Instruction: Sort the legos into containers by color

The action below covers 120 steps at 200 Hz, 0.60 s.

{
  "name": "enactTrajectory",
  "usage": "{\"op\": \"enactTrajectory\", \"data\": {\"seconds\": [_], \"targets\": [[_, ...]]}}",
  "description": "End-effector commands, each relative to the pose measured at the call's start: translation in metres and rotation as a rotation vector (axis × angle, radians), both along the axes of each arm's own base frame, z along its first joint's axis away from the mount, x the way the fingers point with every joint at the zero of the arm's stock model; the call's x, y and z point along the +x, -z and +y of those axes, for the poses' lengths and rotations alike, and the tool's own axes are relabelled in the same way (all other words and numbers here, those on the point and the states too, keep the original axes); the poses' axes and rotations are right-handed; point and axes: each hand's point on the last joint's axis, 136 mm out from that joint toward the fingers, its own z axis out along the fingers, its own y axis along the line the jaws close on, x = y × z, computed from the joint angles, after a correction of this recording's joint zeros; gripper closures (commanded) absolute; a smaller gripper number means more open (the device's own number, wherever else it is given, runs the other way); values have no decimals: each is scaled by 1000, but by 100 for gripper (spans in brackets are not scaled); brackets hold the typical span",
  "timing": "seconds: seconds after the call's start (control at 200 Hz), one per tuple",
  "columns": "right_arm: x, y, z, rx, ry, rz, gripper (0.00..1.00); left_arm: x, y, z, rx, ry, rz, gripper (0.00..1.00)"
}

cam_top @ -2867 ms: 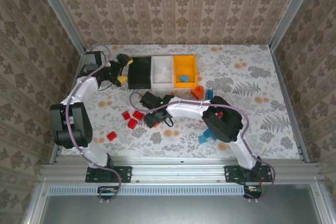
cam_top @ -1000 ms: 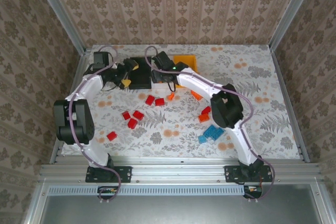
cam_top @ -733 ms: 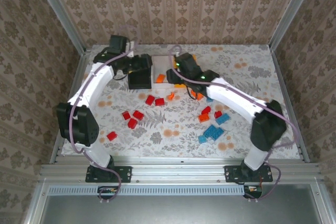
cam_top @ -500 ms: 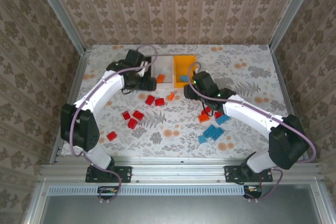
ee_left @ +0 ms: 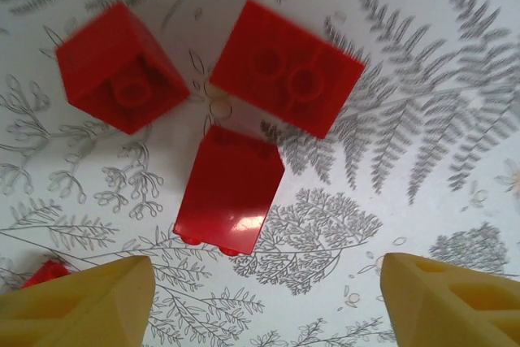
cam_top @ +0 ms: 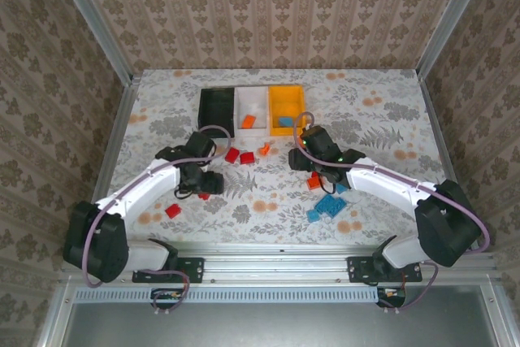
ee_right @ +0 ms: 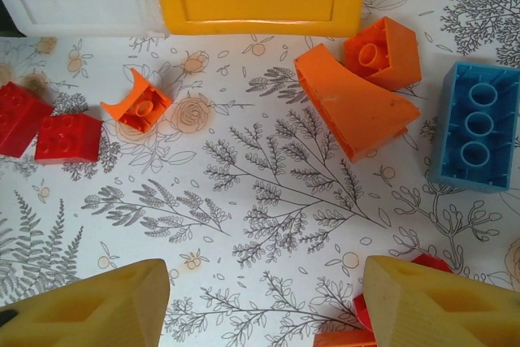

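Three red legos [ee_left: 230, 201] are framed by the wide-spread, empty left gripper [ee_left: 264, 298], an orange wedge [ee_right: 353, 107] seen beyond the likewise spread, empty right gripper [ee_right: 264, 302].

Setting: lab-type robot test cell | walls: beige damask-patterned wallpaper panels [cam_top: 268, 14] | frame: silver aluminium extrusion rail and posts [cam_top: 276, 264] | surface: white fern-and-flower printed table cover [cam_top: 390, 119], spread beneath the yellow fingers [ee_right: 89, 306]

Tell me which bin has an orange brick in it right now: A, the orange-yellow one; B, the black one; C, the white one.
C: the top view shows an orange brick lying inside the white bin, while the orange-yellow bin holds a blue brick.
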Motion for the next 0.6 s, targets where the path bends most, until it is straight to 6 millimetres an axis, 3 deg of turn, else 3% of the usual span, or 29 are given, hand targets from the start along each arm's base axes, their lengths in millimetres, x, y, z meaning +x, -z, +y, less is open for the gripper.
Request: {"op": "enactTrajectory", "data": {"seconds": [0.0,0.295,0.595], "targets": [[0,-16,0,46,-2,-42,35,10,7,-7,-23,-33,-15,26],[-7,-13,-7,47,15,-38,36,14,24,7,70,-94,5,26],[-7,-14,-8,42,20,-40,36,5,33,2,34,-98,24,29]]}}
